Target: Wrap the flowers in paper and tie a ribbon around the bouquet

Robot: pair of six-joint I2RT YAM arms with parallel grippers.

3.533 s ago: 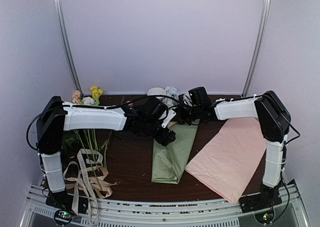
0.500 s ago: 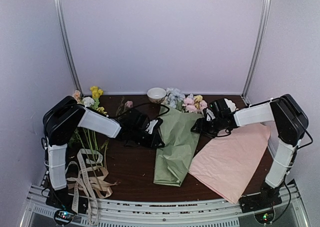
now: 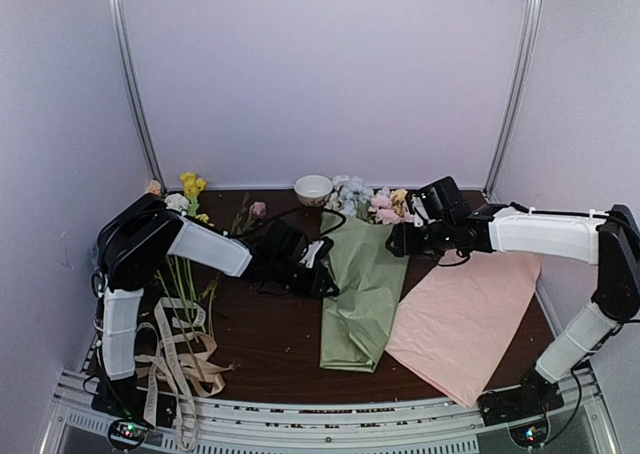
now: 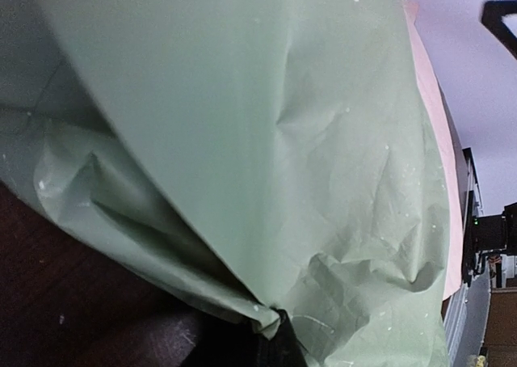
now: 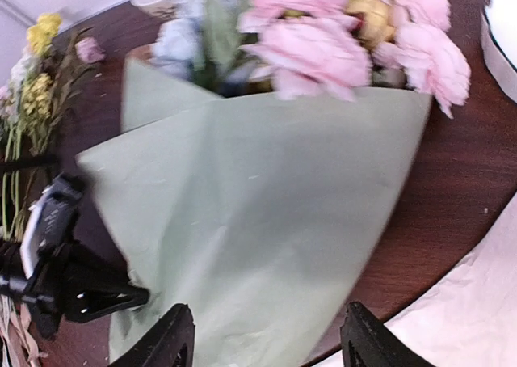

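The bouquet lies in the middle of the table, an olive-green paper cone with pink, yellow and pale blue flowers at its far wide end. My left gripper is shut on the paper's left edge, and a crumpled fold of it is pinched at the fingertips. My right gripper hovers open over the wrap's upper right side, with paper showing between its fingers and nothing held. The cream ribbon lies tangled at the front left.
Loose yellow and pink flowers lie at the left behind my left arm. A plain pink sheet lies right of the bouquet. A small bowl stands at the back wall. A white dish sits beside the blooms.
My left gripper has closed on the paper's left edge. The right arm has moved further right at the wrap's top. The bouquet has shifted slightly to the right.
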